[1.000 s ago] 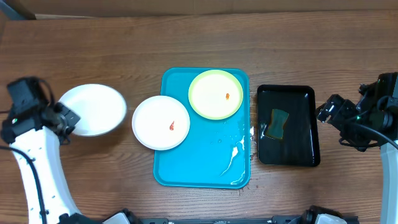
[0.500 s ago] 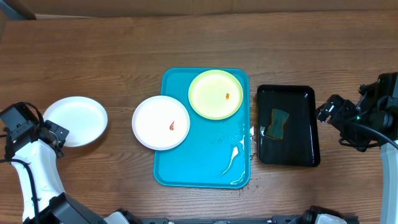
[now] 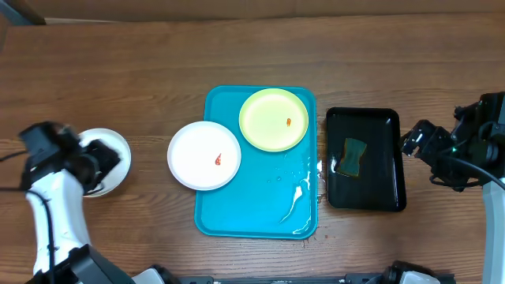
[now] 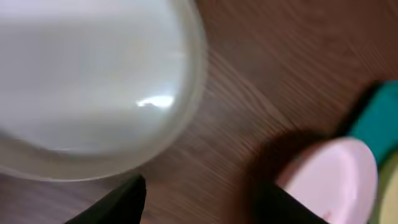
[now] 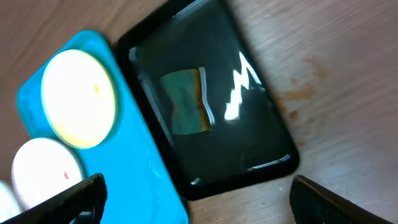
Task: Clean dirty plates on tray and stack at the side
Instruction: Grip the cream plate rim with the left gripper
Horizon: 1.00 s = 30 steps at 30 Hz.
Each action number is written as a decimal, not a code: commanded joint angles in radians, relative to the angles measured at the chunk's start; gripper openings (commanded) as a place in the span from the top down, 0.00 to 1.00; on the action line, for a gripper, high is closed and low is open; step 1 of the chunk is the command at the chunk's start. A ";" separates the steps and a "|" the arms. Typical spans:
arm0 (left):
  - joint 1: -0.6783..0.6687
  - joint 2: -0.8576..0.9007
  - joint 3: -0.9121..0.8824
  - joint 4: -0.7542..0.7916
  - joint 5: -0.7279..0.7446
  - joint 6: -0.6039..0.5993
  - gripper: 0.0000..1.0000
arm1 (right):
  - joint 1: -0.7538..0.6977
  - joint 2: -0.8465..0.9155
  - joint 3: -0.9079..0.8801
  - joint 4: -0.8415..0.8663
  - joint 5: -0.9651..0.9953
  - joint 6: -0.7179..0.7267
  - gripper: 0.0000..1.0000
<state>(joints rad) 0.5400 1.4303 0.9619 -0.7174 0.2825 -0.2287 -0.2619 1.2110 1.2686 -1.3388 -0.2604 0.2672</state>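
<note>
Pale yellow-green plate (image 3: 274,119) lies flat at the far end of the turquoise tray (image 3: 237,207), near its far right corner, with a small orange smear (image 3: 289,122) right of its middle. Just beside it, nearer and to the left, the white smeared plate (image 3: 204,155) hangs over the tray's left rim, partly on the tray and partly on the wooden table (image 3: 158,55); it carries a small red smear (image 3: 218,159). The two plates look close to touching, but whether their rims meet cannot be told. Shiny wet streaks (image 3: 296,197) show on the tray's right side. The third plate (image 3: 117,175), white, rests on the table well apart to the left, off the tray. The left gripper (image 3: 101,158) is over it and hides part of it. In the left wrist view this plate (image 4: 93,81) is blurred and fills the upper left, and the left gripper's fingers (image 4: 121,202) stand wide apart with only bare wood between them. Right of the tray sits a black tray (image 3: 383,183) holding a green sponge (image 3: 352,155). The right gripper (image 3: 410,143) hovers beyond the black tray's right edge, its fingers (image 5: 68,199) spread wide and gripping nothing.
</note>
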 commanded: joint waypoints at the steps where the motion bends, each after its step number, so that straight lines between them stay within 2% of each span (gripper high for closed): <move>1: -0.202 -0.006 0.005 -0.061 0.080 0.171 0.42 | 0.001 -0.004 0.007 0.012 -0.161 -0.116 0.05; 2: -0.303 -0.006 0.005 -0.072 0.002 0.190 0.41 | 0.011 -0.004 0.007 0.011 -0.184 -0.146 0.05; 5: -0.465 -0.005 0.005 -0.063 -0.222 0.192 0.38 | 0.058 -0.004 0.006 -0.006 -0.183 -0.164 0.05; 7: -0.544 -0.005 0.005 -0.042 -0.306 0.209 0.38 | 0.110 -0.004 0.001 -0.015 -0.183 -0.164 0.05; 11: -0.591 0.016 0.004 -0.014 -0.412 0.205 0.43 | 0.197 -0.004 -0.005 -0.008 -0.179 -0.163 0.06; 12: -0.585 0.033 0.004 -0.015 -0.432 0.167 0.43 | 0.222 -0.004 -0.005 -0.002 -0.175 -0.163 0.06; 15: -0.557 0.064 0.004 -0.018 -0.418 0.123 0.44 | 0.242 -0.004 -0.005 0.000 -0.175 -0.159 0.05; 21: -0.537 0.146 0.004 -0.016 -0.348 0.116 0.56 | 0.242 -0.003 -0.005 0.001 -0.175 -0.159 0.04; 22: -0.542 0.157 0.004 -0.016 -0.331 0.117 0.60 | 0.242 -0.003 -0.005 0.002 -0.175 -0.159 0.04; 23: -0.546 0.165 0.004 -0.016 -0.320 0.117 0.67 | 0.242 -0.003 -0.005 0.002 -0.175 -0.159 0.04; 24: -0.550 0.173 0.004 -0.016 -0.306 0.117 0.83 | 0.242 -0.003 -0.005 0.002 -0.175 -0.160 0.04; 26: -0.555 0.171 0.004 -0.019 -0.291 0.117 0.96 | 0.242 -0.003 -0.005 0.002 -0.174 -0.160 0.04; 30: -0.555 0.158 0.005 -0.049 -0.232 0.134 0.96 | 0.242 -0.003 -0.005 0.006 -0.161 -0.159 0.02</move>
<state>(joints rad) -0.0071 1.5982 0.9619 -0.7475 -0.0219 -0.1047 -0.0242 1.2110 1.2678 -1.3437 -0.4301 0.1181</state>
